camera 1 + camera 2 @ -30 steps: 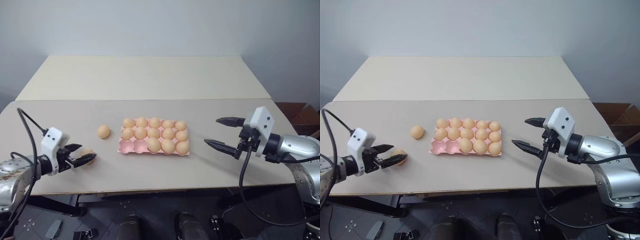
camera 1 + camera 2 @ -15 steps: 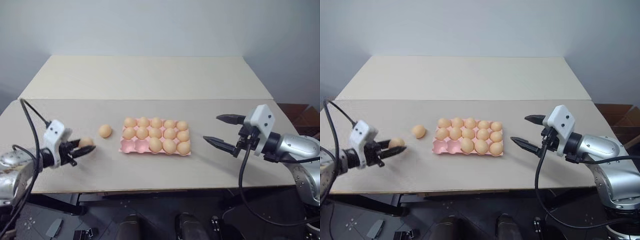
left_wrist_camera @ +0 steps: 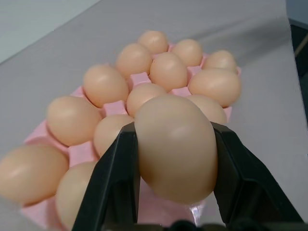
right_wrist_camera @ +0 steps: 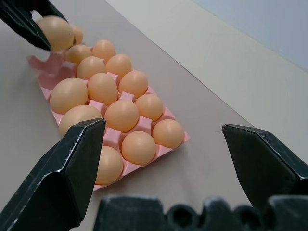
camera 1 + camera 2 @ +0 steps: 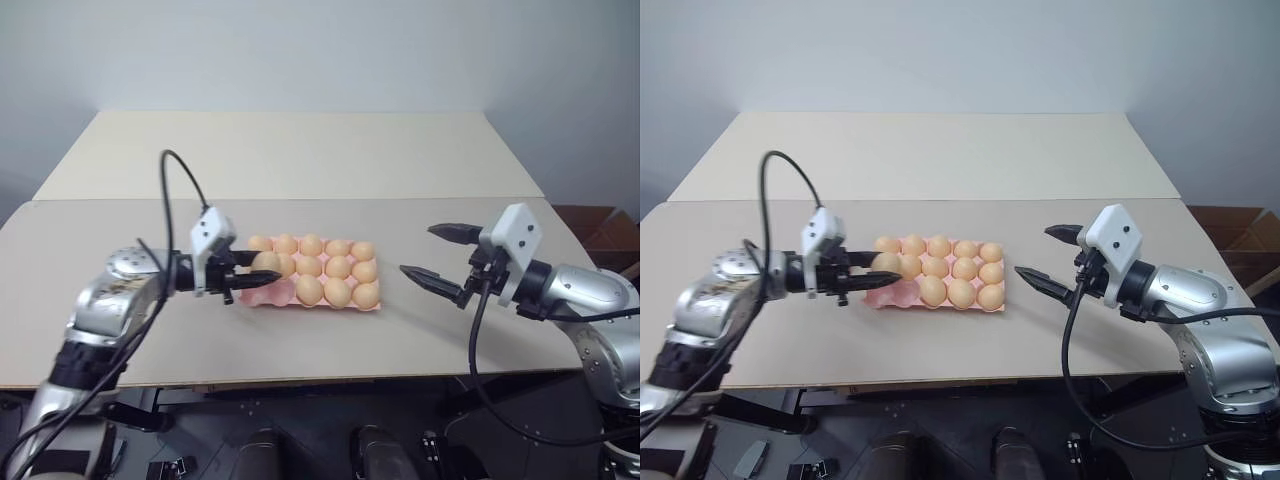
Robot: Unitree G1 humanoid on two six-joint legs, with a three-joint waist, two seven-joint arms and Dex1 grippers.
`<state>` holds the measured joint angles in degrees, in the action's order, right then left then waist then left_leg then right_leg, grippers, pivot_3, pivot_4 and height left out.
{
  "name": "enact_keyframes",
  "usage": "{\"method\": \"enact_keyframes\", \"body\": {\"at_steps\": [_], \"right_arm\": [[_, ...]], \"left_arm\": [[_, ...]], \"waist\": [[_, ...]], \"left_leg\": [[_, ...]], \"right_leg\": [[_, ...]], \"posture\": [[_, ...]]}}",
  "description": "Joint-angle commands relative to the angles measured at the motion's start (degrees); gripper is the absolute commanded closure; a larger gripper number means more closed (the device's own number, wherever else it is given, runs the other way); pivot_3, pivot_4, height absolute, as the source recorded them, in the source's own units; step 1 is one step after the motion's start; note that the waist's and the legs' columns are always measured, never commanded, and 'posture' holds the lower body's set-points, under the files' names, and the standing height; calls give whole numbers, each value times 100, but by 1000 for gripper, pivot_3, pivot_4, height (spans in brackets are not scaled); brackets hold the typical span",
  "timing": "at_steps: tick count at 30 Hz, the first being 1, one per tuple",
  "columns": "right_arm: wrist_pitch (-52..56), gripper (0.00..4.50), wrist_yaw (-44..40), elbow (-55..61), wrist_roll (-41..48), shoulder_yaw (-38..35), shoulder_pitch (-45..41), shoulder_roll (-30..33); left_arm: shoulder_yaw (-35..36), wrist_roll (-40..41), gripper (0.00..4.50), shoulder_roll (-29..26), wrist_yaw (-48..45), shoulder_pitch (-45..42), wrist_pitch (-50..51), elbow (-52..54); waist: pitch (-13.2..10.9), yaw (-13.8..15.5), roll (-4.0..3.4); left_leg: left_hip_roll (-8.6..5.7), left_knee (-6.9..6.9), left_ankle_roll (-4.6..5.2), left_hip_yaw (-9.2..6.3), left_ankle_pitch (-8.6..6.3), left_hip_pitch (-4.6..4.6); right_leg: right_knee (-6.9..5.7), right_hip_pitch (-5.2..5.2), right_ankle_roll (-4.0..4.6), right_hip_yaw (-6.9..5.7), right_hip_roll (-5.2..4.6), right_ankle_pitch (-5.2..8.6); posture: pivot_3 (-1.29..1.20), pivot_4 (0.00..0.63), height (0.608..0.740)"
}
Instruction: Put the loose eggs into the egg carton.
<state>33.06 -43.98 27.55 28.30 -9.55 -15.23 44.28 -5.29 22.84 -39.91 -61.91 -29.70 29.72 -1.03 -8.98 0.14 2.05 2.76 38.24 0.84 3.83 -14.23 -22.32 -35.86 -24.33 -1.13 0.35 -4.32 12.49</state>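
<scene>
Your left gripper [image 5: 262,279], clenched on a loose egg [image 3: 175,147], hovers over the near-left cups of the pink egg carton [image 5: 262,298], where thirteen eggs already sit, while your right gripper [image 5: 433,256] hangs spread and empty beside the carton; this egg remains to be seated.

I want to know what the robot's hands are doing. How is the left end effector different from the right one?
The left end effector is shut on an egg; the right end effector is open and holds nothing. The left one hangs over the near left end of the pink egg carton; the right one hangs off the carton's right side, over the table. Both have two black fingers and point toward the carton.
</scene>
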Motion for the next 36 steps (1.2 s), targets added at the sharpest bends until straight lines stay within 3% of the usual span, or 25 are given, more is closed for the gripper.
{"method": "enact_keyframes", "body": {"at_steps": [1,5,11,14,20,25,30,36], "right_arm": [[75,0,107,251,94,-91,-89,19],[128,0,184,345,119,-122,-30,7],[170,0,234,409,135,-162,37,0],[149,0,216,402,145,-193,64,10],[17,0,36,254,143,-201,53,44],[-177,0,-308,29,168,-257,57,94],[-273,0,-587,-199,160,-241,16,170],[-267,0,-660,-316,158,-223,-59,229]], "left_arm": [[-61,-167,2800,92,-17,-119,-259,-108],[-135,-198,2800,175,-141,-131,-268,-120],[51,-49,914,77,-352,-99,-174,103],[512,100,15,-165,-262,13,-109,333],[1944,650,15,-891,-337,669,-74,580],[3537,793,15,-1542,-749,2215,-296,660],[4634,723,15,-1499,-783,3490,-396,711],[4757,949,15,-1069,-344,4016,-229,1340]], "waist": [[0,-18,0],[0,-11,1],[0,-7,1],[-1,-23,1],[0,-95,0],[-1,-124,0],[-1,-39,0],[-1,60,1]], "left_leg": [[0,0,0,0,0,-1],[1,1,0,-1,0,1],[0,2,0,-1,0,0],[1,2,0,-1,0,-1],[7,1,0,-3,0,5],[11,-2,1,4,-1,6],[11,-2,-1,6,0,11],[10,-2,-2,8,-1,8]], "right_leg": [[0,-1,0,0,1,0],[-2,0,-2,-1,-1,-1],[-1,1,-3,0,-1,0],[-1,0,-4,0,-1,-1],[-3,0,-6,0,0,1],[-3,-5,-3,5,-1,2],[-2,-2,16,-5,-10,20],[2,-1,34,-3,-15,24]], "posture": [[0,150,740],[0,150,740],[0,150,740],[0,150,740],[0,150,740],[0,150,740],[0,150,740],[0,150,740]]}}
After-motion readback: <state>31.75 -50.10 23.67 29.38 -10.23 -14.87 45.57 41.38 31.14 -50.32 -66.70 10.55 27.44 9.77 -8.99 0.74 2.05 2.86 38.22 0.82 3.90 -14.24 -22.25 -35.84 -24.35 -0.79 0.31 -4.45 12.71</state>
